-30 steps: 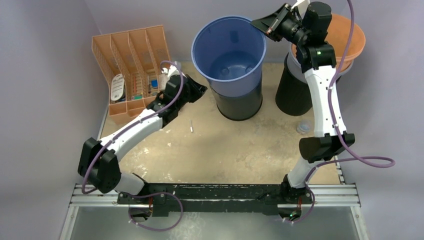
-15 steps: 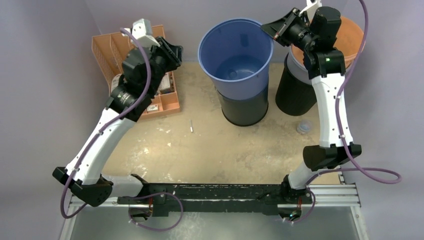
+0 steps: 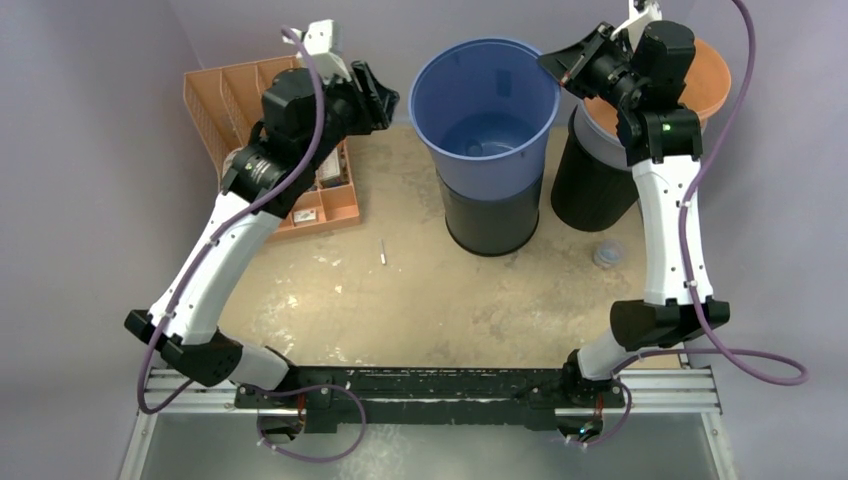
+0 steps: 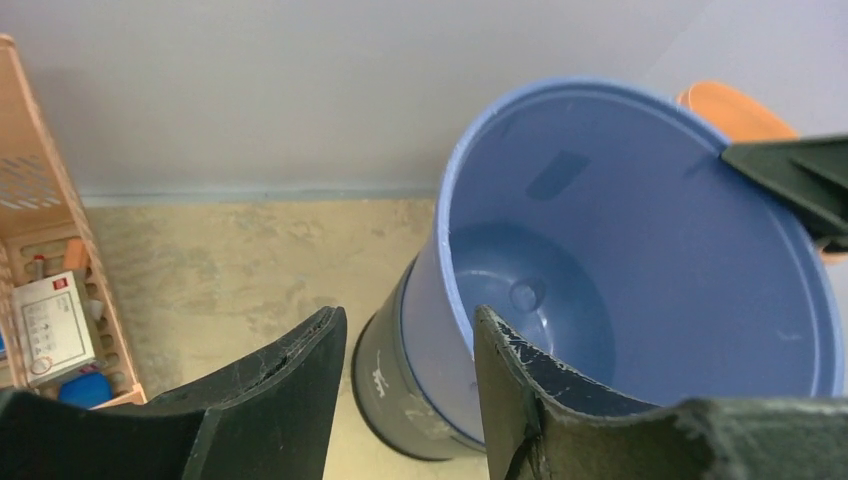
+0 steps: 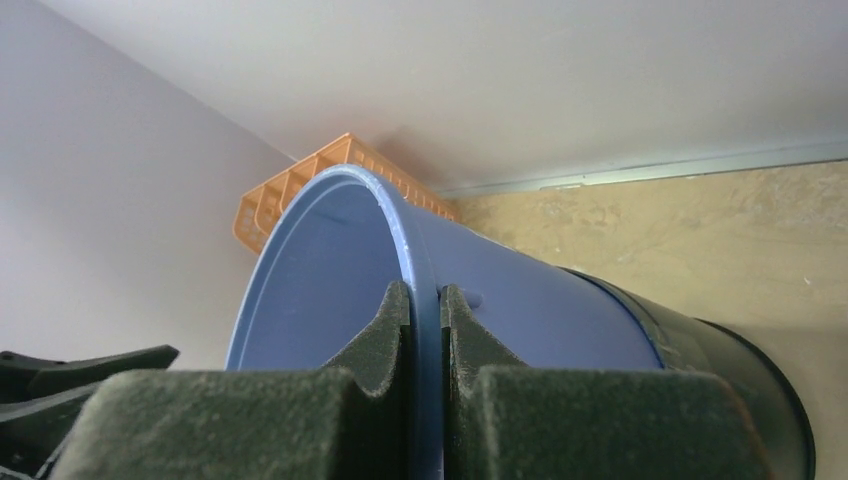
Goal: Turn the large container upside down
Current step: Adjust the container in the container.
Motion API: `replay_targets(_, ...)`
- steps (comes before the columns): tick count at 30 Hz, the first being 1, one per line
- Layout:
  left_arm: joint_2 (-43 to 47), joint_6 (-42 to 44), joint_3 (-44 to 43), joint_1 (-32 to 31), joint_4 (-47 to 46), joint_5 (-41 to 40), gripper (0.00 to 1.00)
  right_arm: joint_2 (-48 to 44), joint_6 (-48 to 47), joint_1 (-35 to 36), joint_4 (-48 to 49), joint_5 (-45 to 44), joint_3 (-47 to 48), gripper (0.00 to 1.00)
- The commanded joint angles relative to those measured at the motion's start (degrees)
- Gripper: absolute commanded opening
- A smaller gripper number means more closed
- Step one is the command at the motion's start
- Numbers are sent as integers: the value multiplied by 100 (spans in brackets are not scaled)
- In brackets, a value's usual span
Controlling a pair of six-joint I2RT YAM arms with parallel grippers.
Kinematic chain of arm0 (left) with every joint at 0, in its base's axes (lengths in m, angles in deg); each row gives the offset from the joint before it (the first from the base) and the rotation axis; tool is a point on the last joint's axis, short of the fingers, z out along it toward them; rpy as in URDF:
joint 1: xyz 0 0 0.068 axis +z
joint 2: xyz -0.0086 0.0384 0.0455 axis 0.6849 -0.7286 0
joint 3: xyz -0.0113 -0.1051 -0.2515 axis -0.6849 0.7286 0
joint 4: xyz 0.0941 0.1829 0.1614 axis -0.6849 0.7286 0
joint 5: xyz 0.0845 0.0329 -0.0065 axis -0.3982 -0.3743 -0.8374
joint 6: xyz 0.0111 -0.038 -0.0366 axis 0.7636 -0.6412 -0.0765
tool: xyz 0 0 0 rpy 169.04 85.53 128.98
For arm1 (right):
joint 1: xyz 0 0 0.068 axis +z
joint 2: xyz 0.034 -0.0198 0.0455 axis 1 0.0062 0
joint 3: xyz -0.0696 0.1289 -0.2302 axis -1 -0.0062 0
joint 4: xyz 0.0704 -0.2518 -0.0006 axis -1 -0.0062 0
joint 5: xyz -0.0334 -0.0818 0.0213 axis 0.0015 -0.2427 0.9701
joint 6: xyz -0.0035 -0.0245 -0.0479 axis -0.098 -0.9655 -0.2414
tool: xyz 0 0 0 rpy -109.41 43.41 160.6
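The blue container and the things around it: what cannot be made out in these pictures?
- Underside of the blue container: inside the black container, every view.
- Contents of the orange organizer: top view, the left arm covers most; left wrist view, the edge cuts them.
- Small pale object by the right arm: top view, too small to name.

The left hand [image 3: 388,100] has risen toward the blue container [image 3: 487,110] and opened

Robot lab cell: plain lilac wall panels [image 3: 240,30] behind left pincer [image 3: 385,100], scuffed beige table [image 3: 450,300] below it, aluminium rail [image 3: 670,390] nearside.
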Motion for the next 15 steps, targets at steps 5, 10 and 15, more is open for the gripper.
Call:
replay_targets(5,-75,811,-686,-393,101,655,54,-127,-181,41,234,162,-30,0)
replay_targets(10,-205,1449,-960,-994,96,513,58,-70,-105,48,283,145,-17,0)
replay_targets(15,-753,1983,-1687,-1527,512,490,62,-9,-69,53,340,165,-47,0)
